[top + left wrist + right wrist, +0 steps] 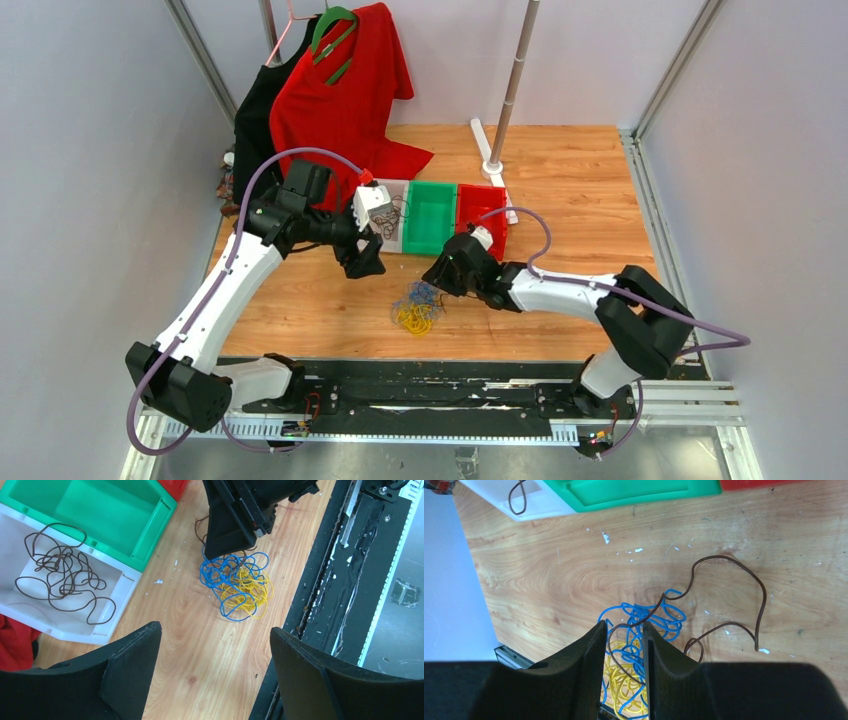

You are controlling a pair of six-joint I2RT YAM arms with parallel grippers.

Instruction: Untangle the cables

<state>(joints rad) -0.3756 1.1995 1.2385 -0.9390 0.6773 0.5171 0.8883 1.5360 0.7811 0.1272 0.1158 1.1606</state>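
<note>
A tangle of blue cable (215, 572) and yellow cable (245, 592) lies on the wooden table (570, 190) near its front edge. My right gripper (625, 626) hovers over this tangle (415, 308), its jaws narrowly apart. A loop of dark brown cable (744, 572) passes between them and trails off to the right across the wood. Another brown cable (60, 575) lies loosely coiled in the white bin (125, 580). My left gripper (216, 635) hangs wide open above bare wood, between the white bin and the tangle, with nothing in it.
A green bin (430, 215) and a red bin (482, 215) stand in a row to the right of the white bin. A red shirt (345, 100) and a black garment hang at the back left. A pole (512, 80) rises behind. A black rail (340, 580) runs along the near edge.
</note>
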